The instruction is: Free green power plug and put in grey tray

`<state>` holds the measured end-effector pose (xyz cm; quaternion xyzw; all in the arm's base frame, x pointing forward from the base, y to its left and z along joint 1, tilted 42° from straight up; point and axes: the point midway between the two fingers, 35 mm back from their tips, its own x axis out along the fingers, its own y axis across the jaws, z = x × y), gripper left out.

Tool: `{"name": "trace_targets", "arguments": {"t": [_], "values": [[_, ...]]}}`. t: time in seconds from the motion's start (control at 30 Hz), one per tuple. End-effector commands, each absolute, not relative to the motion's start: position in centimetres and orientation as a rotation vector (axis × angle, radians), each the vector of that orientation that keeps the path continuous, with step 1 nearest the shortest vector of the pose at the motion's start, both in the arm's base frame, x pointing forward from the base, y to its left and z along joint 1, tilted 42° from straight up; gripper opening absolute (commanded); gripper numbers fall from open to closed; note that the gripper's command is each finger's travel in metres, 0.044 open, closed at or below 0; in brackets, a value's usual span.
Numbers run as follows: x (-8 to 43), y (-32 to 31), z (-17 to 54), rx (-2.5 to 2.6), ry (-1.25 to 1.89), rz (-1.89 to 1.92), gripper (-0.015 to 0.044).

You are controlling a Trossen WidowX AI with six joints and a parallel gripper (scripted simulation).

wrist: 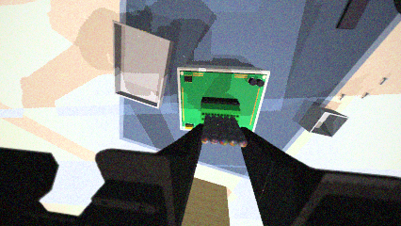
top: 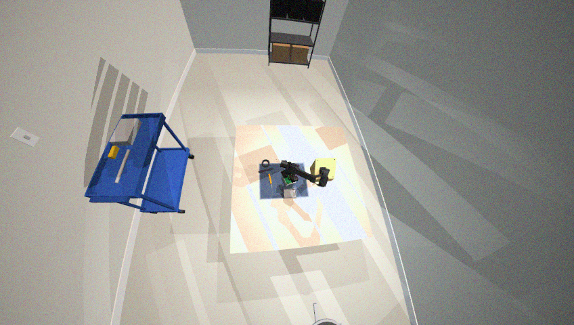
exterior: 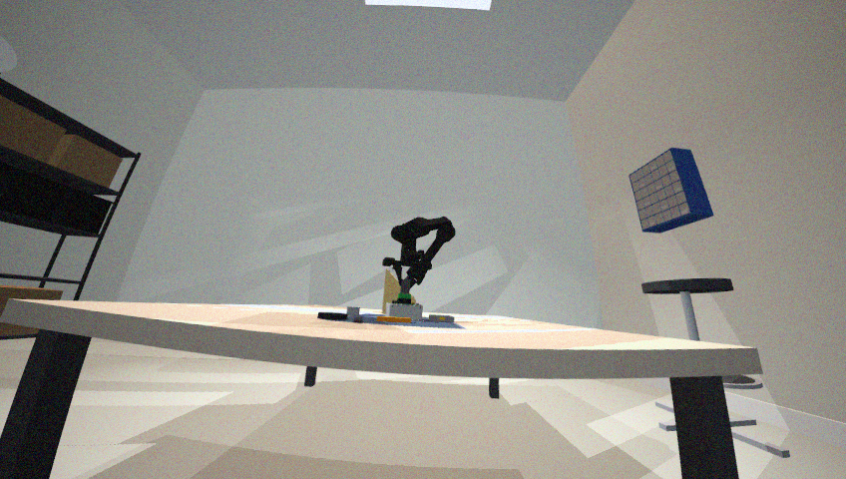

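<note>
A black gripper (top: pixel 290 178) (exterior: pixel 404 285) (wrist: pixel 221 129) pinches the green plug (exterior: pixel 404 295) (wrist: pixel 220 107), which appears to sit at its socket on the board (top: pixel 288 180) (exterior: pixel 403 310) (wrist: pixel 190 96). To free it well, keep the grip firm and rock gently, lifting only as it loosens; a hard upward yank could slip. The wrist view shows the fingers astride the plug's dark wires (wrist: pixel 223 130) and the open tray (top: pixel 289 193) (wrist: pixel 143 66) beside the board; the exterior view shows the gripper's height, low over the board.

Circuit board (wrist: pixel 221 89), ahead of the fingers: some small pale and orange marks are seen, but no letter or number can be read.
Grey tray (wrist: pixel 141 66), ahead and to one side of fingers: no readable writing.
</note>
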<state>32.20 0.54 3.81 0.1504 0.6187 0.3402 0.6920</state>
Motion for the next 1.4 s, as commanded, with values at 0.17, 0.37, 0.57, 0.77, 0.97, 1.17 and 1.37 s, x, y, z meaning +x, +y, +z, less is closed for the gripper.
{"name": "trace_targets", "arguments": {"t": [0.17, 0.37, 0.57, 0.77, 0.97, 1.17, 1.37], "values": [[31.8, -0.1, 5.5, 0.282, 1.376, 0.663, 0.0], [32.2, -1.1, 4.6, 0.4, 1.361, 0.802, 0.0], [32.4, -1.7, 4.3, 0.454, 1.353, 0.866, 0.0], [32.1, -1.0, 5.1, 0.361, 1.367, 0.757, 0.0], [31.8, -0.3, 6.0, 0.265, 1.377, 0.643, 0.0], [31.9, -0.8, 5.7, 0.314, 1.373, 0.701, 0.0], [32.0, -1.5, 5.8, 0.359, 1.368, 0.754, 0.0]]}}
